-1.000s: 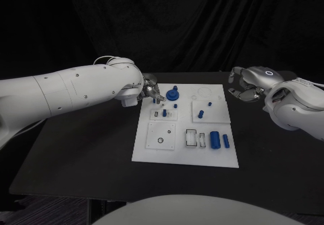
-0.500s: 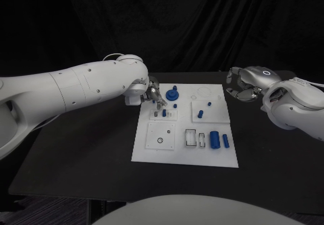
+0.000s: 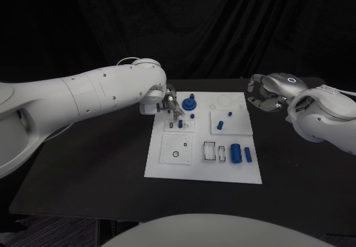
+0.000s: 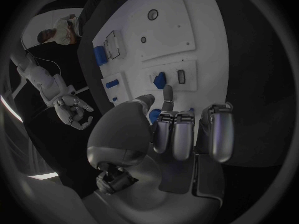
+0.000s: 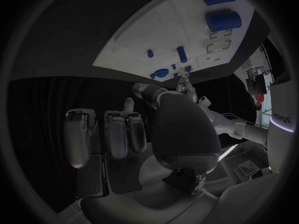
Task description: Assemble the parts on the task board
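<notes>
near edge of board: the task board [image 3: 169,170] lies flat on the surface [image 3: 89,175]; its nearest stretch is bare white, well short of both hands.
near row: a large blue cylinder [image 3: 235,153] and a slimmer blue peg [image 3: 248,154] lie loose beside the outlined slots [image 3: 214,151]; the square plate with a small ring [image 3: 176,154] sits on the left-arm side. Both hands are beyond this row.
mid row: a short blue pin [image 3: 220,124] lies on the right-side sub-plate; a blue piece [image 3: 180,124] stands in the left sub-plate, just near of the left hand.
left hand: left hand [image 3: 164,103] hovers at the board's far-left corner, fingers [image 4: 173,134] curled down close together; nothing seen in them, though the wrist view doesn't settle it, so can't tell.
far row: blue gear-like part [image 3: 190,105] with an upright stub, just beside the left hand on its inner side.
right hand: right hand [image 3: 263,98] off the board's far-right edge, fingers curled in, nothing visible in it; reads as part open and idle.
change: over the last second the left arm has swung forward and inward, the hand holding station by the gear part. Right hand barely shifted. No part has moved.
meaning: my read is repositioning, not placing; assembly count unchanged, loose near-row parts still to be seated.
</notes>
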Tool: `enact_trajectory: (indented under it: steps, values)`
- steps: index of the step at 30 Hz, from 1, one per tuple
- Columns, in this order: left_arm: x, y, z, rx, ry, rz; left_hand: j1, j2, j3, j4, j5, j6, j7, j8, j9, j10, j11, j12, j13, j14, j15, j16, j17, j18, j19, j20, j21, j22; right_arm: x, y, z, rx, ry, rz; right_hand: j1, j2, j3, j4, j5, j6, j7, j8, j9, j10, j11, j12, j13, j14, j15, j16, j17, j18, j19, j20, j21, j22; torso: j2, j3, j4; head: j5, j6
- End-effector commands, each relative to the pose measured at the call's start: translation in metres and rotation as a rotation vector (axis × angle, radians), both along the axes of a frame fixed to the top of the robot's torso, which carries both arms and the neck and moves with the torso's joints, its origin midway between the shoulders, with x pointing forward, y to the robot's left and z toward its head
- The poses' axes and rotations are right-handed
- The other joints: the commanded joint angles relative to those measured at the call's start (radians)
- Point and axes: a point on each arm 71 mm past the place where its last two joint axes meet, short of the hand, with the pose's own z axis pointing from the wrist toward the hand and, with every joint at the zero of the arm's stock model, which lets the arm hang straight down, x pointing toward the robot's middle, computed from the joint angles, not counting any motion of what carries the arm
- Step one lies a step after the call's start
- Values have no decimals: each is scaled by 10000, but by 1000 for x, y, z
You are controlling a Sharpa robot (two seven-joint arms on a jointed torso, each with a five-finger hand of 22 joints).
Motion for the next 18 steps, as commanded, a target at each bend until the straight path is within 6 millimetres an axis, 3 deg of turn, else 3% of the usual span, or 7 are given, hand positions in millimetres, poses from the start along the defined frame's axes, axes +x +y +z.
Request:
enact_trajectory:
  steps: [1,11,18]
  values:
    - [-1,-3,-2,-3,245,-149,-109,-1,-44,-5,43,39,2,-43,-17,1061,66,35,2635,1039,64,26,2635,-22,-28,35,-62,1272,0,-1,-1,-91,57,-126,-100,-10,56,-23,26,66,-1,-65,-18,1024,-9,26,2630,1065,-9,29,2634,52,774,12,-52,2456,2,3,-3,4,1]
    - [0,-7,-3,-54,259,-222,-161,16,-64,-2,42,32,12,-47,-83,1061,73,35,2635,1039,71,26,2635,-18,-38,39,-82,1262,0,0,-2,-106,89,-119,-92,-19,100,-78,27,146,-7,-103,-64,1024,-17,26,2630,1065,-17,29,2634,56,765,5,-67,2450,25,-18,2,11,1]
    - [-2,-9,-7,52,440,-303,-162,18,-65,-8,42,38,9,-43,-92,1061,73,35,2635,1039,72,26,2635,-14,-50,40,-99,1249,0,0,-2,-126,128,-119,-55,-38,167,-175,29,234,-13,-146,-116,1024,-24,26,2630,1065,-26,29,2634,59,760,-4,-76,2447,2,-9,17,11,1]
